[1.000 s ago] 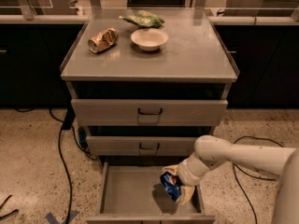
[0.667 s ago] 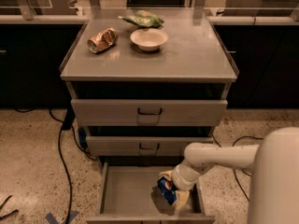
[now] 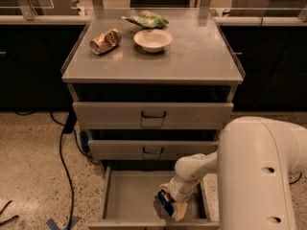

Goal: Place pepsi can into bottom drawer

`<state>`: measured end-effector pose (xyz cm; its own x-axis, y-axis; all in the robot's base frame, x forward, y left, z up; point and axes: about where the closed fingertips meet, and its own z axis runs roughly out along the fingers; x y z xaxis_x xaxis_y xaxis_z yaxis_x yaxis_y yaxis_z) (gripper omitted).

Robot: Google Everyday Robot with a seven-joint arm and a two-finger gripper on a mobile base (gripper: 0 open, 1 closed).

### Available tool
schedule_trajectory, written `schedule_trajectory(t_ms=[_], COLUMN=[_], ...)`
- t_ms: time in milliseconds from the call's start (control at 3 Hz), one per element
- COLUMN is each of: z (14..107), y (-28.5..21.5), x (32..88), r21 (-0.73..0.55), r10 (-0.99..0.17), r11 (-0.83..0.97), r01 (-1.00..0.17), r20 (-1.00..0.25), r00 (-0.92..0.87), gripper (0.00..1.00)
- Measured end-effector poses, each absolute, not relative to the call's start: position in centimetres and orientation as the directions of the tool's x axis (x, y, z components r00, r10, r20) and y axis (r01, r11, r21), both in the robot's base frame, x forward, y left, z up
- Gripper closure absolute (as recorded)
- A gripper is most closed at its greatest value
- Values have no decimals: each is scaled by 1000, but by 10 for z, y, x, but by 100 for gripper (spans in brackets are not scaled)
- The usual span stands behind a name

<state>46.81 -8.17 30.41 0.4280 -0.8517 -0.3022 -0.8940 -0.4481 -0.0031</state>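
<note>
At the far left a dark cable point(image 3: 61, 143) runs over the speckled floor beside the bench point(image 3: 201, 63), and a scrap of blue tape point(image 3: 62, 223) lies near the bottom edge. The bottom drawer point(image 3: 127, 193) stands pulled out toward the near side. Its thin left wall and the left part of its grey floor are bare, leaving open room there. To the right of that, the gripper point(image 3: 171, 207) sits low inside the drawer near its front lip, clamped on the pepsi can point(image 3: 165, 201). Whether the can touches the drawer floor cannot be told. The white arm point(image 3: 259, 176) fills the near right and hides only a small part of the drawer's right wall. Above, two closed drawer fronts point(image 3: 153, 114) overhang the far end. On the bench top lie a gold-brown can point(image 3: 104, 40) on its side, a green bag point(image 3: 147, 19) and a pale bowl point(image 3: 152, 40).
</note>
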Motion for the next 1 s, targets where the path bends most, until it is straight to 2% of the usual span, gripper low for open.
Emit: schedule_trajectory(t_ms=[667, 1000], z=[295, 262], y=[-86, -91], x=[466, 466], r21=[5, 34], r10=[-849, -840], r11=[-441, -441], r01=[-897, -897], r20=[-325, -368], r00=[416, 400], gripper=[100, 100])
